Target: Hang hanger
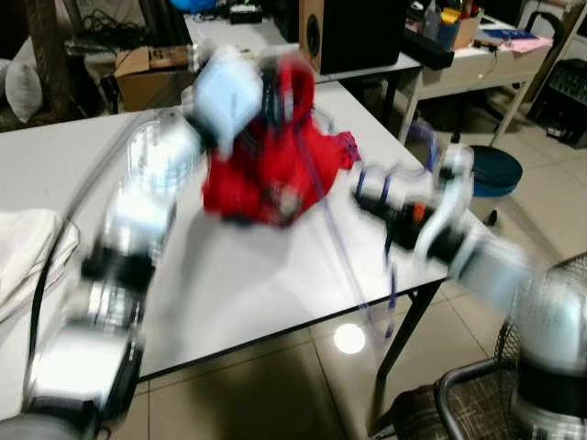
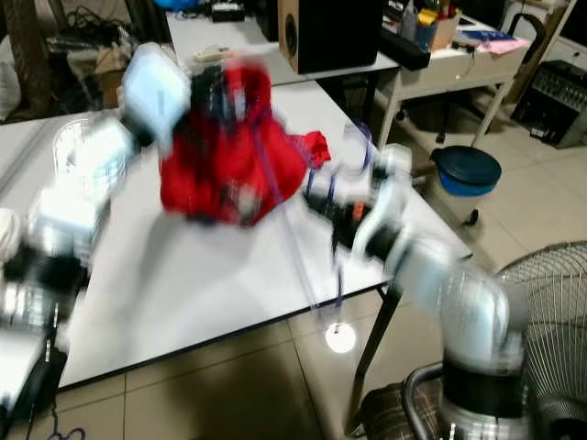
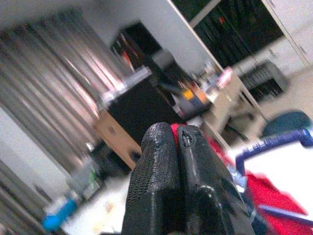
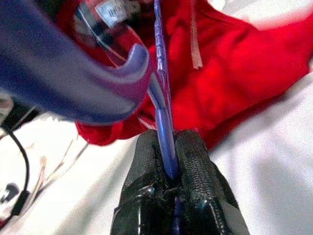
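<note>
Above the table [image 1: 238,293], the right gripper [image 4: 168,164] pinched the blue hanger [image 4: 98,83], its long axis running to the red garment [image 1: 275,174], where the left gripper [image 3: 178,161] held cloth, fingers closed.

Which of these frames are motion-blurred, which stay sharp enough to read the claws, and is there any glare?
Both eye views: heavy motion blur smears the arms and the red garment; a bright glare spot sits on the floor tiles. Left wrist view: background streaked, the left claw itself fairly crisp, fingers together. Right wrist view: sharpest, the right claw clearly pinches the purple hanger; the near hanger part is out of focus.
</note>
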Controlling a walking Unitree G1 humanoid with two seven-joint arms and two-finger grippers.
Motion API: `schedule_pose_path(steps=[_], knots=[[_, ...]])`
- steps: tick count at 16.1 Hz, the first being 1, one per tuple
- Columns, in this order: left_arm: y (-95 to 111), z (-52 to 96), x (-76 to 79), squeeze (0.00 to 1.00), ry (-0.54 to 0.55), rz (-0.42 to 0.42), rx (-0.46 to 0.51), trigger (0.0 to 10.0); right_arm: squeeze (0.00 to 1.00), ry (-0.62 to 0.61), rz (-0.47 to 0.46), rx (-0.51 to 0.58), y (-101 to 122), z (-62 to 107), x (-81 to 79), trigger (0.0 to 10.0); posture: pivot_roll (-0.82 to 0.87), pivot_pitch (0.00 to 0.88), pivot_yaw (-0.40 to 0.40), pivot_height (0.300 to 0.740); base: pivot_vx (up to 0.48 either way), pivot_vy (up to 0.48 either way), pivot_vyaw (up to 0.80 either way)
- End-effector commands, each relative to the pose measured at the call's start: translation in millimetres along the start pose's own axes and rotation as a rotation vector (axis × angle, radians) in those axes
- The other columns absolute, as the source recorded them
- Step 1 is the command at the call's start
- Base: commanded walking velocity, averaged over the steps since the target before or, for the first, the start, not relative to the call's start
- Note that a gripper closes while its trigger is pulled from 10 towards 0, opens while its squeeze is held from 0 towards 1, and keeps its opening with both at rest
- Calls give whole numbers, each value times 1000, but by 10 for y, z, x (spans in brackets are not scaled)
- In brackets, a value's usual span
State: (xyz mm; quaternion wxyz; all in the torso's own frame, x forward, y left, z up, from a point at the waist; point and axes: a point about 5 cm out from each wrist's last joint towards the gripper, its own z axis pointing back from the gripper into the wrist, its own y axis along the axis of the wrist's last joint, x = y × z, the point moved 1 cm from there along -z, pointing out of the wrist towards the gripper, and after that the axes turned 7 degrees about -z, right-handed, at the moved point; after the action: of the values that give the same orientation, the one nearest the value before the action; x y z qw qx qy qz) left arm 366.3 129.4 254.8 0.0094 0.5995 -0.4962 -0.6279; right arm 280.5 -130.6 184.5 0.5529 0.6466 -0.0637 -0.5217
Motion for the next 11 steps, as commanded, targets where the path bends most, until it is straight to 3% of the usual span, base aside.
schedule_pose_path(steps=[1,2,3,5,7,11], knots=[[-154,102,129,0,-33,-25,-87,0,0,15,-19,-35,-152,46,-45,10000,-101,0,2,740,0,0,0],[-226,142,192,0,-40,-29,-124,0,0,12,-31,-49,-221,74,-43,10000,-94,0,1,740,0,0,0],[-323,222,231,0,17,26,-189,0,0,29,-72,-87,-405,182,-74,10000,-95,0,6,740,0,0,0],[-369,275,250,0,45,62,-223,0,0,-18,-124,-111,-583,317,-69,10000,-112,0,19,740,0,0,0],[-291,211,307,0,19,69,-187,0,0,-16,-159,-99,-617,323,-111,10000,-124,0,33,740,0,0,0],[-45,63,536,0,-99,11,-64,0,0,-10,-206,-73,-598,180,-161,10000,-135,0,41,740,0,0,0]])
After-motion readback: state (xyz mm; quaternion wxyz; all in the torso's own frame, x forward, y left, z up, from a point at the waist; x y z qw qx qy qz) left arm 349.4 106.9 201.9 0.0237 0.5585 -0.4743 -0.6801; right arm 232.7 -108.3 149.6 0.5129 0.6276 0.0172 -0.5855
